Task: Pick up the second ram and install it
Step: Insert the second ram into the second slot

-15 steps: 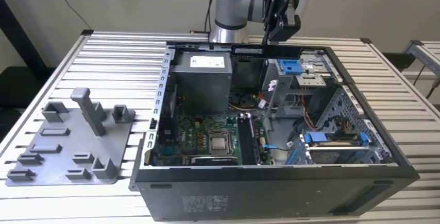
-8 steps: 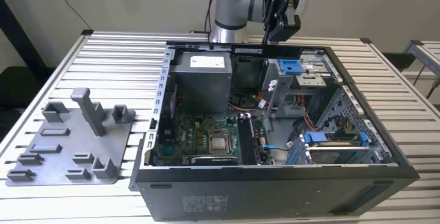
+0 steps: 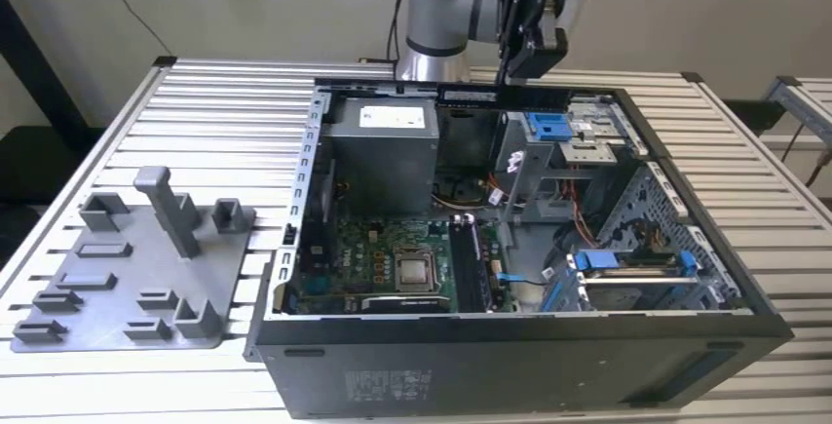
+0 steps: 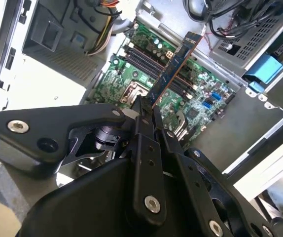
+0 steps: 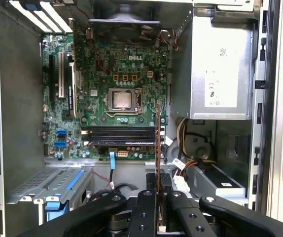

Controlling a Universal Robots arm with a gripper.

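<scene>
The robot's black fingers (image 4: 141, 133) are pinching one end of the long, thin, dark blue-green memory stick (image 4: 173, 69). The stick hangs in the air over the green board (image 5: 107, 74) inside the open black metal computer box (image 3: 520, 346). The box sits on a white metal desk (image 3: 221, 102), beside a grey plastic tray (image 3: 124, 307).

One end of the second ram (image 4: 175, 66) hides between the jaws, and the arm (image 3: 435, 19) is cropped.
</scene>
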